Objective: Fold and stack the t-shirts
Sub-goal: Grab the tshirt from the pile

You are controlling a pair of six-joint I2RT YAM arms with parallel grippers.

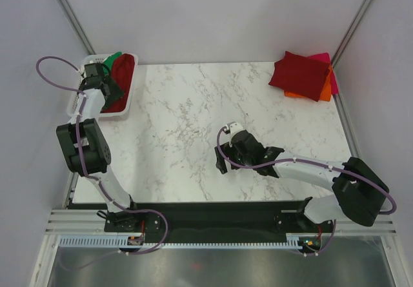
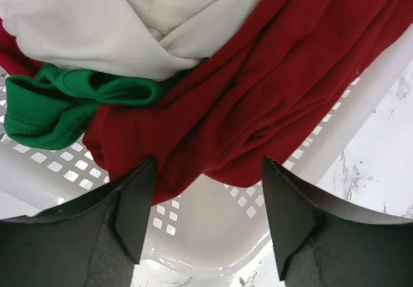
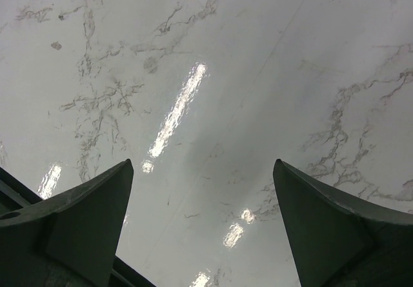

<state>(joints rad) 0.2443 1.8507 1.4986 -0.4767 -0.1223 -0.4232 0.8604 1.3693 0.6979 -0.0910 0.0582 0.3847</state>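
A white basket (image 1: 126, 104) at the table's back left holds loose t-shirts: a dark red one (image 2: 271, 87), a green one (image 2: 58, 100) and a white one (image 2: 103, 22). My left gripper (image 2: 210, 197) is open and empty, hovering just over the near edge of the dark red shirt above the basket (image 2: 213, 226). In the top view it (image 1: 111, 88) is over the basket. A stack of folded shirts (image 1: 303, 75), dark red on top with orange and pink beneath, lies at the back right. My right gripper (image 3: 203, 203) is open and empty over bare marble, at the table's middle (image 1: 233, 155).
The marble table (image 1: 187, 126) lies between the basket and the stack. Grey walls close in at the left, back and right. The table's front edge meets a black rail by the arm bases.
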